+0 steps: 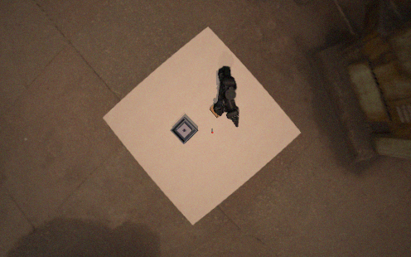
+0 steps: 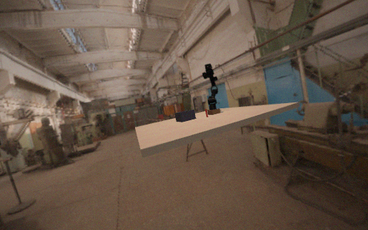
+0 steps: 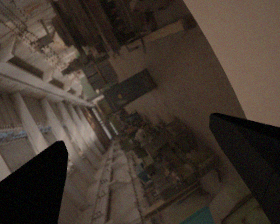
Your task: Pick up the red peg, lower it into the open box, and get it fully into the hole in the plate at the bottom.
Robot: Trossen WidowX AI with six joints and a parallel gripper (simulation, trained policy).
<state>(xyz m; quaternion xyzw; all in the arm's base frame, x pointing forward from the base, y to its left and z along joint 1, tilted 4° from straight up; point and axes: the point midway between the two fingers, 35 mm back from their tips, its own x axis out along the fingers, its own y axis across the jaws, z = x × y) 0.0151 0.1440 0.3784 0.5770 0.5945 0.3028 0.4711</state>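
The red peg stands upright on the table between the box and the arm's base. The open dark box stands beside it. From above, the light plate shows at its bottom, with a small dark hole near the middle. My gripper is open and empty, with its black fingers wide apart. It is high above the table, off to the side of the peg and box. Neither peg nor box shows in the wrist view.
The pale table has the arm's brown base on it, near the peg. The arm is raised over its base. The workshop floor and machinery lie beyond the table's edges.
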